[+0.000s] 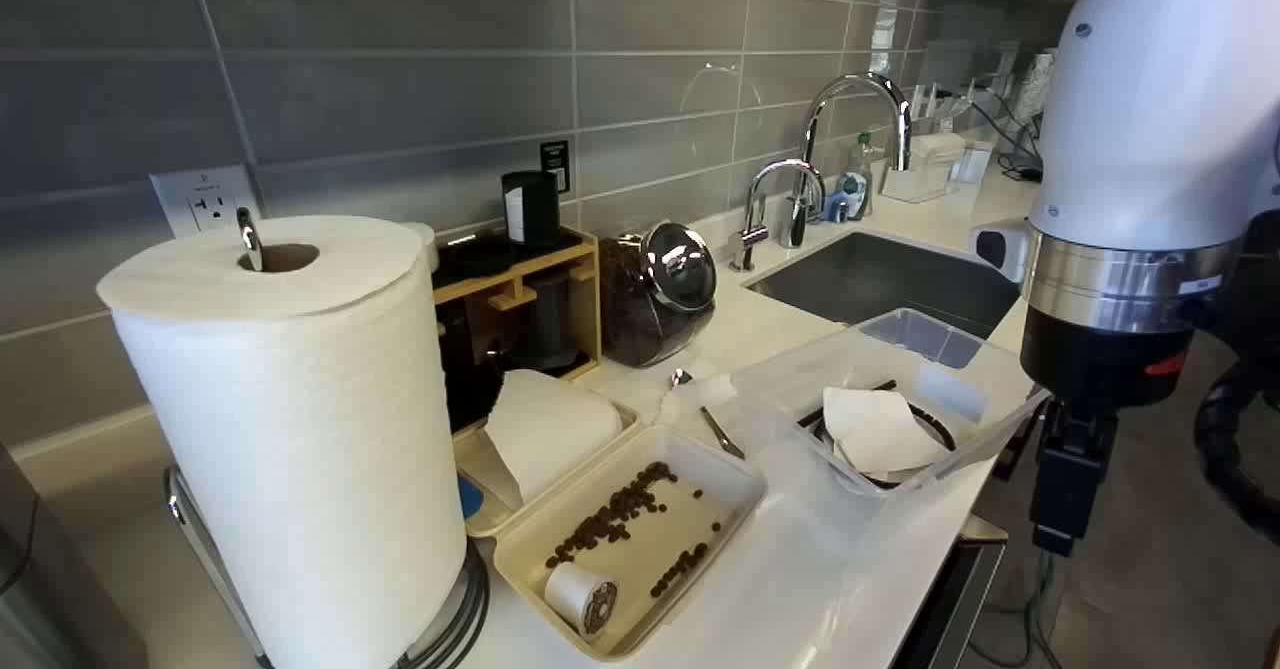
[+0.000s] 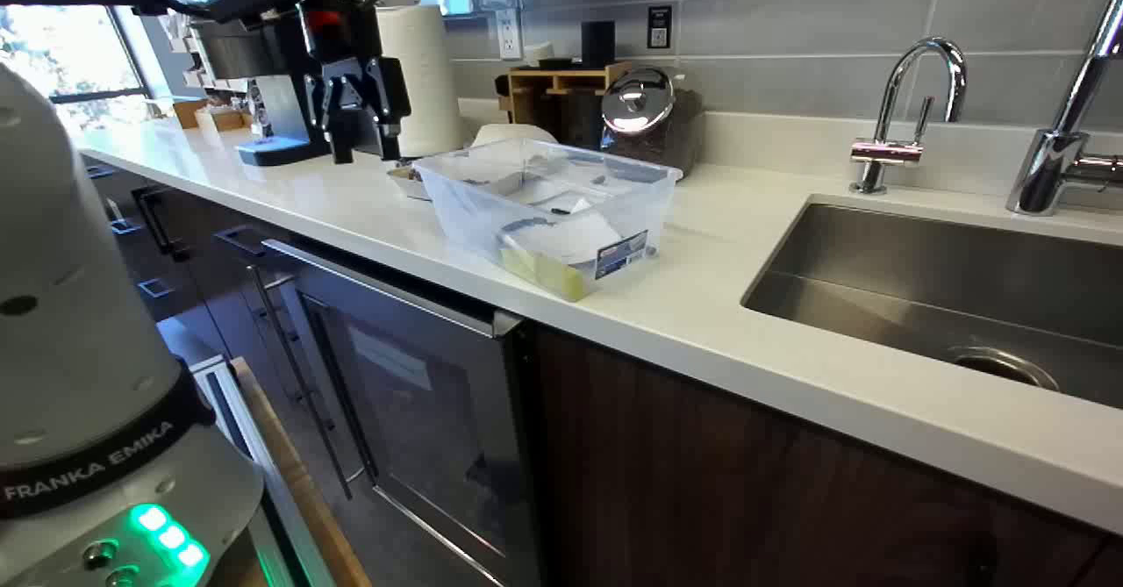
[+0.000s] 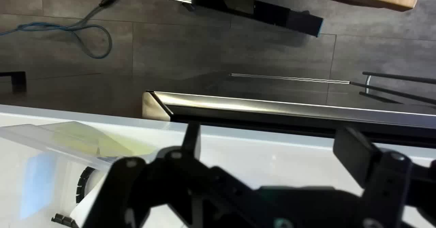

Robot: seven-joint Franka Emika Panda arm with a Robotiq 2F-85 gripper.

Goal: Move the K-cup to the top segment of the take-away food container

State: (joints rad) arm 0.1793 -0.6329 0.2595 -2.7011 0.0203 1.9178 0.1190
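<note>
The K-cup (image 1: 582, 597), a small white pod with a dark printed end, lies on its side in the near half of the take-away food container (image 1: 640, 547). It sits at that half's end by the paper towel roll, beside scattered dark beans. The container is a tan open clamshell; a white curved piece (image 1: 555, 429) covers much of its back half. In an exterior view only a small edge of the container (image 2: 409, 185) shows behind a clear bin. My gripper (image 3: 270, 146) is open and empty, above the counter's front edge, apart from the container. It shows in both exterior views (image 1: 1055, 539) (image 2: 365, 150). The K-cup is out of the wrist view.
A tall paper towel roll (image 1: 290, 429) stands beside the container. A clear plastic bin (image 1: 800, 469) holding white paper and dark items stands between container and sink (image 1: 900, 279). A spoon (image 1: 722, 434), a lidded jar (image 1: 650, 299) and a wooden stand (image 1: 590, 299) are close by.
</note>
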